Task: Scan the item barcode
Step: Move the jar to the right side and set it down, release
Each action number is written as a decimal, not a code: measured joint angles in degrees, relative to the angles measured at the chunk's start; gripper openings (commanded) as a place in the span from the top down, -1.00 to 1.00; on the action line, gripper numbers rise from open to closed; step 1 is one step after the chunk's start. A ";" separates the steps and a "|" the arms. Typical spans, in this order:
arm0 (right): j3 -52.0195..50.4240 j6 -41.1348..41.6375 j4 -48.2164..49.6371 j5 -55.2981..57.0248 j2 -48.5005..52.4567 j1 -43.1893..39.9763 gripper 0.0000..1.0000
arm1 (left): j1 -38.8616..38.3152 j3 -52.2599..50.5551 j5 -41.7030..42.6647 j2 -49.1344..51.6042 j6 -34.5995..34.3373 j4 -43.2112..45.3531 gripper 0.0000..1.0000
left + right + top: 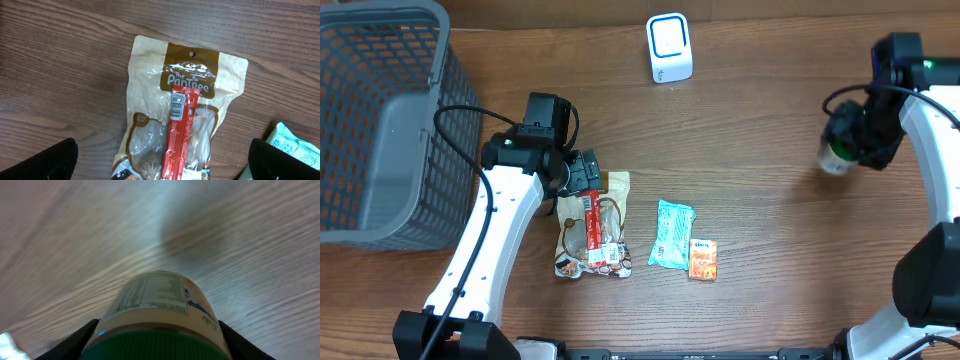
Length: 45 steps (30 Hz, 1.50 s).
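My right gripper (847, 143) is shut on a small jar (157, 300) with a green lid (155, 347), held at the table's right side; the jar (834, 156) has a pale printed label facing the wrist camera, and a dark finger presses each side of it. The white scanner (669, 47) stands at the back centre, well to the jar's left. My left gripper (586, 178) hangs open over a tan snack bag (150, 65) on which a red stick pack (178, 125) lies, a barcode showing at its upper end. Both left fingertips (50, 162) stand wide apart, clear of the bag.
A teal packet (672, 233) and a small orange packet (702, 258) lie right of the snack bag (590, 240). A grey mesh basket (380, 120) fills the left side. In the left wrist view the teal packet's corner (295, 147) shows near the right finger.
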 measured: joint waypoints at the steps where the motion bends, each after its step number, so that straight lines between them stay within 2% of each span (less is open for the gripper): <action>1: -1.64 0.02 0.83 0.20 0.00 -0.50 0.93 | 0.00 0.00 0.00 0.00 0.00 -0.04 -1.00; 16: -23.08 3.96 17.18 2.47 0.07 -1.49 0.88 | 0.00 0.00 -0.02 0.00 0.00 0.00 -1.00; 19: -24.46 4.26 18.62 3.37 0.07 -1.49 0.74 | 0.00 0.00 -0.02 0.00 0.00 0.00 -0.99; 21: -24.50 4.28 18.99 3.87 0.07 -1.49 0.42 | 0.00 0.00 -0.02 0.00 0.00 0.00 -1.00; 22: -24.50 4.28 19.19 4.04 0.07 -1.49 0.11 | 0.00 0.00 -0.02 0.00 0.00 0.04 -1.00; 26: -24.50 4.31 19.21 4.22 0.07 -1.49 -0.15 | 0.00 0.00 0.00 0.00 0.00 0.00 -1.00; 34: -24.50 4.28 19.06 4.26 0.07 -1.49 -0.43 | 0.00 0.00 0.00 0.00 0.00 0.00 -0.99; 45: -23.52 3.54 14.88 4.24 -0.22 -1.49 -0.67 | 0.00 0.00 -0.02 0.00 0.00 0.00 -1.00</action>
